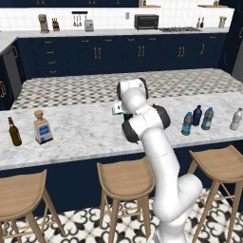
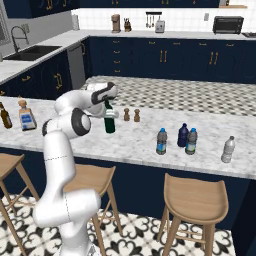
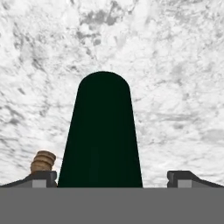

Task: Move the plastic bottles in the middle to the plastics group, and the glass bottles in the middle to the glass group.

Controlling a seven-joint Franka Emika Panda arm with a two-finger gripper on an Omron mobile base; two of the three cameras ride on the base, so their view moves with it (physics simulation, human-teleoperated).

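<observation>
Green bottle [image 3: 104, 131] sits nearest the hand camera, rising at 12 o'clock between the two fingers [image 3: 43, 178], which stand wide apart on either side of it and grip nothing. From the right base view the gripper [image 2: 109, 114] hangs around the neck of that bottle [image 2: 109, 124] on the worktop [image 2: 145, 145], roughly in its middle.

How things lie does not settle how much is done. Two blue-label water bottles [image 2: 161, 141] [image 2: 191, 141] stand close by the dark-blue bottle [image 2: 183, 135], at about 3 o'clock from the green one, with the greyish clear bottle [image 2: 228, 149] further out the same way; whether they count as placed I cannot tell. The green bottle is well apart from the glass group, the brown bottle [image 1: 14, 132] and square bottle [image 1: 42, 127], off at 9 o'clock. Closing on it and carrying it there looks like the step in hand.

In the left base view the arm hides nearly all of the green bottle. A small brown thing [image 3: 43, 162] by the left finger is likely one of two small shakers [image 2: 131, 115].
</observation>
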